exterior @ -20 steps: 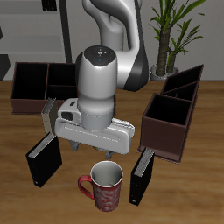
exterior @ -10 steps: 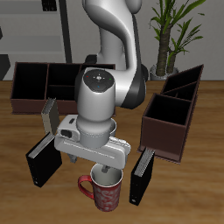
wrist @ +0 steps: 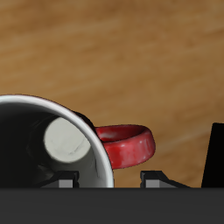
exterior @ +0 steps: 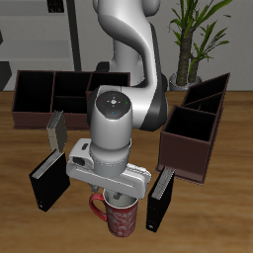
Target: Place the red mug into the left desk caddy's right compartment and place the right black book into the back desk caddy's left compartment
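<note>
Wrist view: red mug (wrist: 122,147) seen directly beneath gripper (wrist: 108,179), a black book at right. Jaws appear spread astride rim, not yet closed. Mug judged rigid, smooth, light; rim wall beside handle favoured for grasp.

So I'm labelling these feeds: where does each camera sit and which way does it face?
Exterior view: in front of the table and above, looking down at the arm, which hides part of the red mug.
Wrist view: on the hand, looking down at the mug; the fingers show.
Shared: the mug and a black book.
</note>
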{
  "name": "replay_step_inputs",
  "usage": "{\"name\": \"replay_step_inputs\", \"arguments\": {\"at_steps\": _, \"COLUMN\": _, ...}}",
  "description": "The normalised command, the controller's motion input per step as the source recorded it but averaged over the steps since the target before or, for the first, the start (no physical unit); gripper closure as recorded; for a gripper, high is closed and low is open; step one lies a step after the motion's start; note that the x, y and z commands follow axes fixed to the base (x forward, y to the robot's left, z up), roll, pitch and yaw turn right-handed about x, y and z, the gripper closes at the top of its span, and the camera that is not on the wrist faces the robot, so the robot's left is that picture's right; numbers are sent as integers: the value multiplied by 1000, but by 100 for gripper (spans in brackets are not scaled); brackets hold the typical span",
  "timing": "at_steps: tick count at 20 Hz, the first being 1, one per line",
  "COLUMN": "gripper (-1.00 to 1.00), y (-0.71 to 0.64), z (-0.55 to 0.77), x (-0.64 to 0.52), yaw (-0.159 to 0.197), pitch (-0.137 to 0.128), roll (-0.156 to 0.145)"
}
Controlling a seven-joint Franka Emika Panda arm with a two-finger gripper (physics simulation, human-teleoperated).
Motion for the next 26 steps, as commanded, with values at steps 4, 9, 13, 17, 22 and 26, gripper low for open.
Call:
{"name": "replay_step_inputs", "arguments": {"at_steps": 4, "gripper": 100, "y": 53, "z": -33, "x": -71, "yaw": -13, "pitch": 16, "roll": 18}}
{"name": "replay_step_inputs", "arguments": {"at_steps": 9, "gripper": 100, "y": -135, "z": 193, "x": -59, "yaw": -1, "pitch": -12, "roll": -16}}
{"name": "replay_step_inputs", "arguments": {"at_steps": 13, "gripper": 100, "y": -244, "z": 545, "x": -153, "yaw": 14, "pitch": -56, "roll": -33}}
{"name": "replay_step_inputs", "arguments": {"at_steps": 17, "gripper": 100, "y": -191, "z": 785, "x": -278, "yaw": 22, "pitch": -85, "roll": -19}}
{"name": "replay_step_inputs", "arguments": {"at_steps": 22, "gripper": 100, "y": 31, "z": 868, "x": -509, "yaw": 40, "pitch": -107, "roll": 41}}
{"name": "replay_step_inputs", "arguments": {"at_steps": 26, "gripper": 100, "y": 116, "z": 578, "x": -556, "yaw": 42, "pitch": -66, "roll": 50}}
